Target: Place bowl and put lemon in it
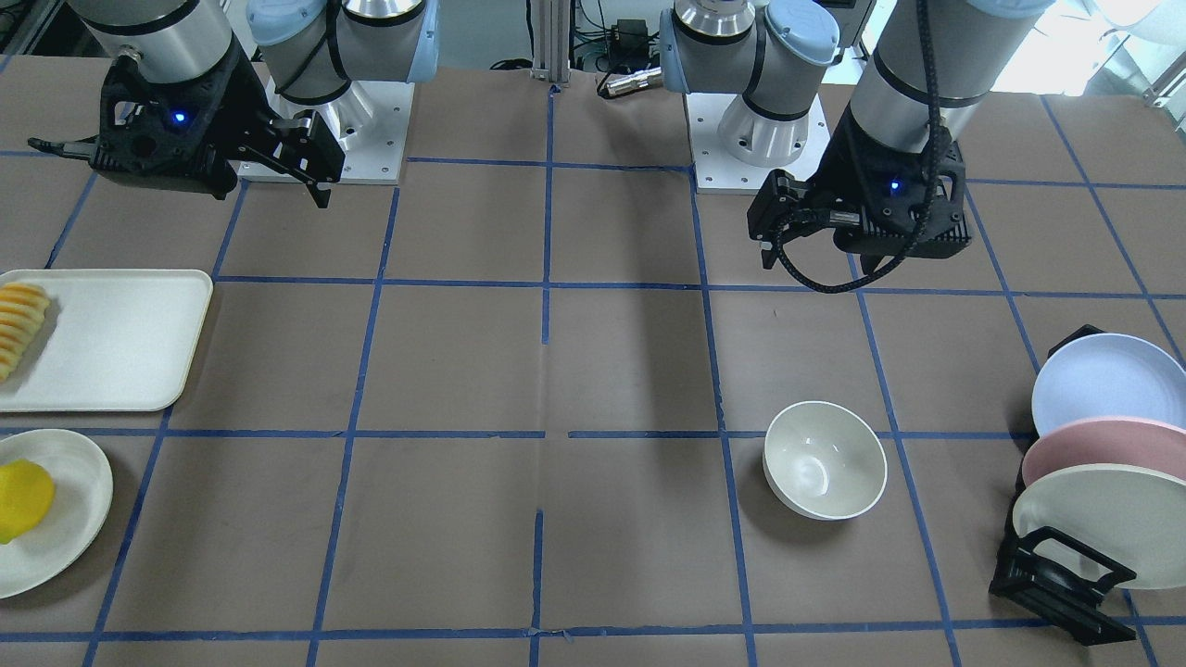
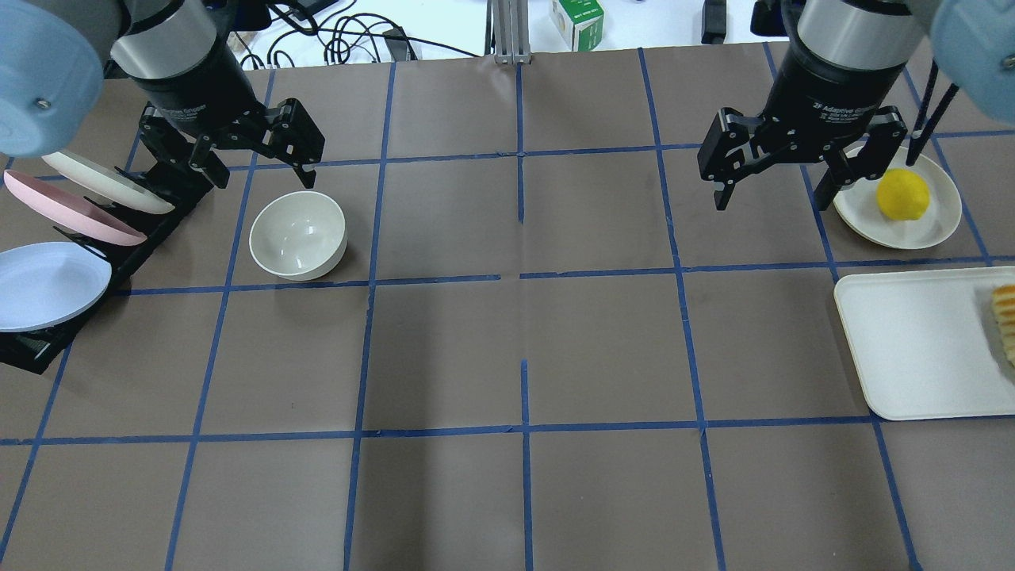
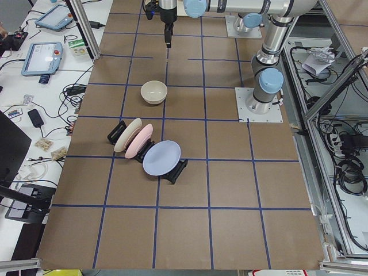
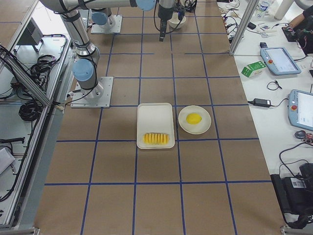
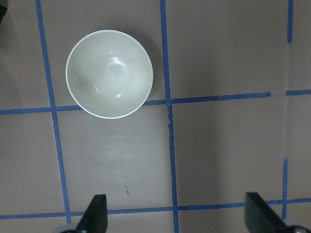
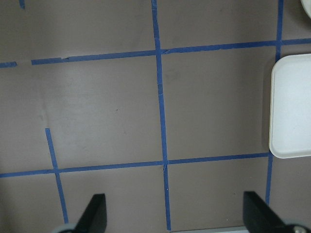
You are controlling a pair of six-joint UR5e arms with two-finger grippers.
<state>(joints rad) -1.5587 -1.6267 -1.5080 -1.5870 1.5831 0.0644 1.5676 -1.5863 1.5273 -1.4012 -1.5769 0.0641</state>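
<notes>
Exterior front-facing: lemon [image 1: 23, 500] partly off-frame.

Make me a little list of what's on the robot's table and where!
bowl: empty, upright, beside the plate rack
lemon: on a flat round plate, not in the bowl
left gripper: open, empty, near the bowl
right gripper: open, empty, high above the table
tray: sliced food at one end
</notes>
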